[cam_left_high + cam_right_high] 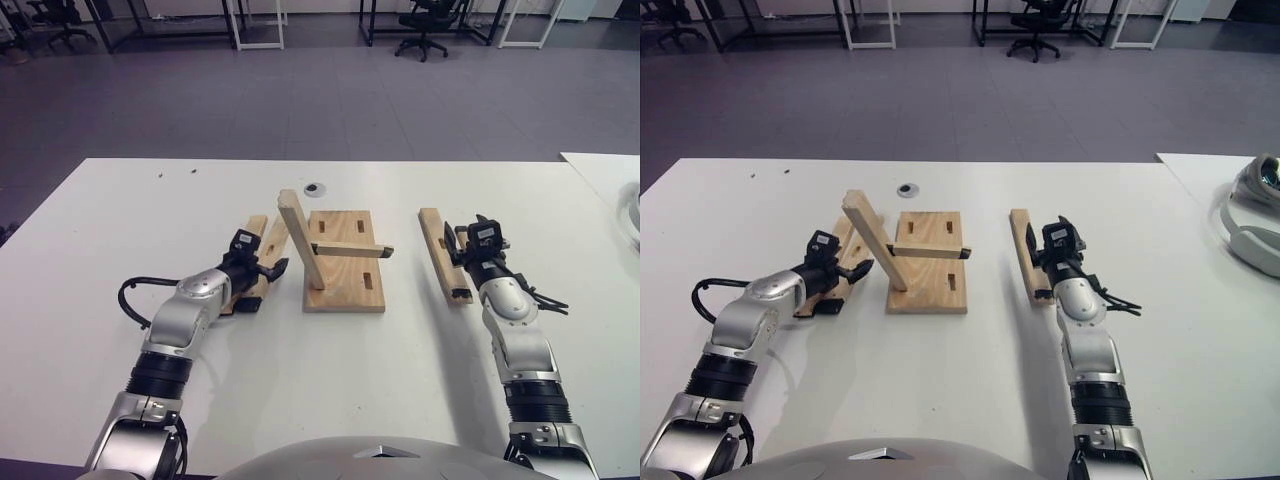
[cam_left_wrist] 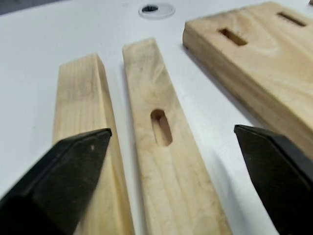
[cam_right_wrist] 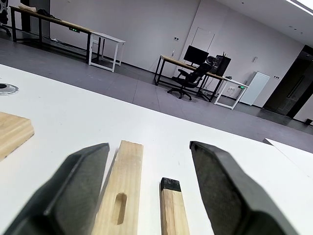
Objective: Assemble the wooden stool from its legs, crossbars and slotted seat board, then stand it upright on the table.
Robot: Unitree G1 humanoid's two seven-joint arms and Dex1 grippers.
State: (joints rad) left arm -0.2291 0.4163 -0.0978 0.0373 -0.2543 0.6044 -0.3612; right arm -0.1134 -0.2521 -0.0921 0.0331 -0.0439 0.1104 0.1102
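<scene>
Left gripper [image 2: 171,142], fingers spread, hung over two loose legs [image 2: 146,93]; right gripper [image 3: 149,161], part open, over another leg [image 3: 126,169], waiting.

**Workpiece Layout on the Table**

The seat board [image 1: 930,275] lies flat near the centre of the white table [image 1: 970,380], slots facing up. One leg [image 1: 876,242] stands at the board's 8 o'clock corner, tilted toward 11 o'clock. A crossbar [image 1: 932,252] runs from this leg toward 3 o'clock, above the board. At 9 o'clock of the board, loose legs [image 1: 843,238] lie side by side, with the left gripper [image 1: 846,280] over them. At 3 o'clock, a further leg [image 1: 1021,250] lies flat, with the right gripper [image 1: 1048,240] at it. A round grommet [image 1: 906,189] sits at 12 o'clock. A white headset [image 1: 1252,215] lies well apart at 3 o'clock.
</scene>
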